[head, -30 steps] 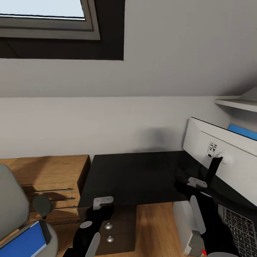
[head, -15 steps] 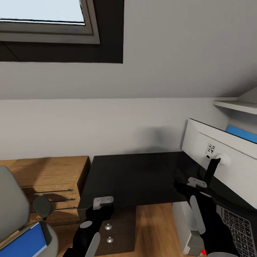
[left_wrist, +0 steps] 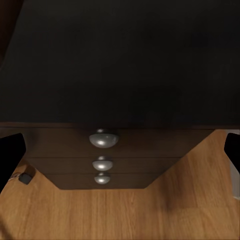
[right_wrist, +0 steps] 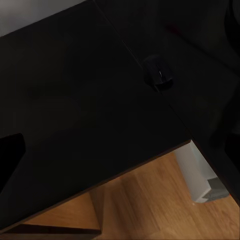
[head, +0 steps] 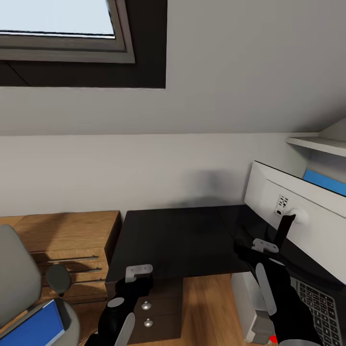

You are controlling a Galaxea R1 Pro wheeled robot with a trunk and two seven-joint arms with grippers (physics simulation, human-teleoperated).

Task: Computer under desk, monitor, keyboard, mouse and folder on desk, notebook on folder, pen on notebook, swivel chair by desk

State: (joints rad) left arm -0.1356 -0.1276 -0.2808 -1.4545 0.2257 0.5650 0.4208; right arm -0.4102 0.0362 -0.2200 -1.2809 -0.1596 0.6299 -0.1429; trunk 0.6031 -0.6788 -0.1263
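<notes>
i hold both grippers over the desk [head: 182, 240]; the left gripper [left_wrist: 120, 150] is spread wide above the drawer knobs [left_wrist: 103, 139], the right gripper's [right_wrist: 125, 165] state i cannot tell. the mouse [right_wrist: 159, 75] sits on the desk just beyond the right gripper, the monitor [head: 293, 211] and keyboard [head: 322, 307] to its right, and the folder [head: 33, 324] lies on the swivel chair [head: 17, 278] well left of the left gripper.

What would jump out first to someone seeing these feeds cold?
Probably the long black desk across the middle of the head view, with the monitor standing on its right part, white back toward the camera. Next, the bright blue folder on the grey swivel chair at lower left, beside a light wooden drawer unit. On the right wrist view, the small black mouse sits on the dark desktop.
</notes>
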